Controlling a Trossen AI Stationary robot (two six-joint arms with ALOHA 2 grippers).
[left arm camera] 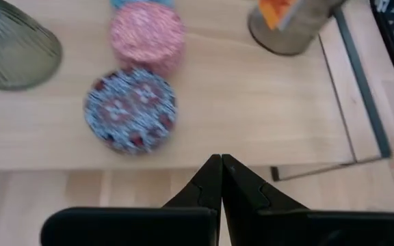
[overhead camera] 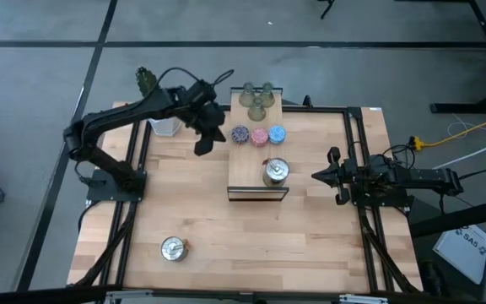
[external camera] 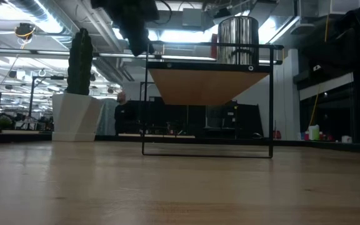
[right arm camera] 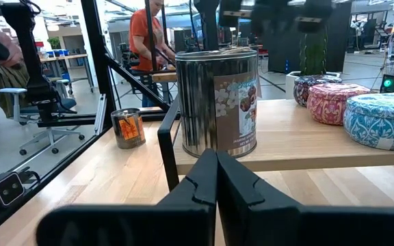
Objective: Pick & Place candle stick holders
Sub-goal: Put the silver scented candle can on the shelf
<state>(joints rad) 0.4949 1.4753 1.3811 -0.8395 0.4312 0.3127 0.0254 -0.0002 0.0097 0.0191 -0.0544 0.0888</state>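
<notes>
Seven candle stick holders (overhead camera: 258, 133) gathered on the raised wooden board (overhead camera: 258, 173), likely their target; one silver holder (overhead camera: 173, 248) left near-left on the worktop (overhead camera: 310, 245). Left pincer (overhead camera: 207, 143) closed, empty, beside the board's left edge. Right pincer (overhead camera: 323, 176) closed, empty, waiting right.

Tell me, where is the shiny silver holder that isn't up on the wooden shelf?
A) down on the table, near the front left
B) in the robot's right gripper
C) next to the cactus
A: the second silver holder stands alone on the table, far from the raised wooden shelf that carries the other silver holder.
</notes>
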